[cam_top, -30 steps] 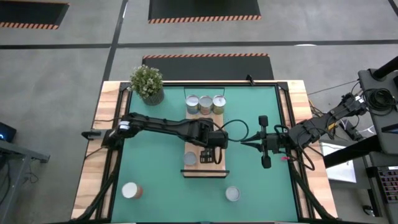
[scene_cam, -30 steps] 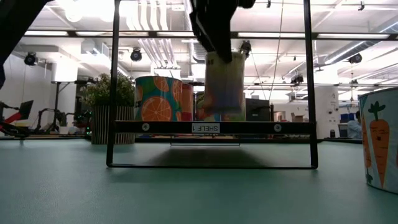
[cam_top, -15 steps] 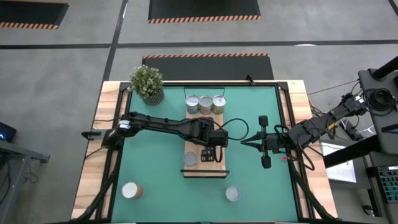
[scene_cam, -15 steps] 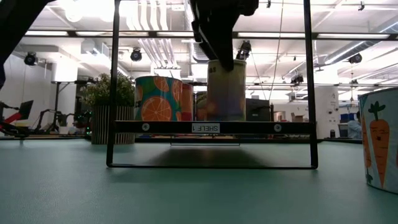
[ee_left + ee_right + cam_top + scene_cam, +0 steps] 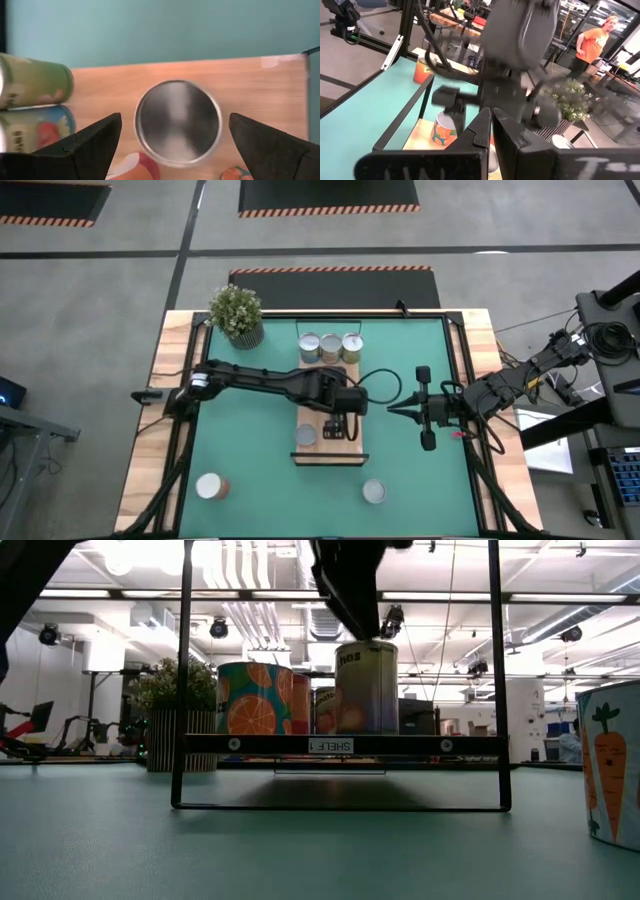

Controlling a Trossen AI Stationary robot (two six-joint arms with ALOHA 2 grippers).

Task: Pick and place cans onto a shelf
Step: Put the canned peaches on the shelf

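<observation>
Between spread left end effector (image 5: 175,145) fingers: can (image 5: 178,121), on shelf (image 5: 250,90).

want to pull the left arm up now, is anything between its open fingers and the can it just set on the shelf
Nothing visible. The left gripper is open straight above the can, fingers clear of its sides, and the can stands on the shelf.
</observation>
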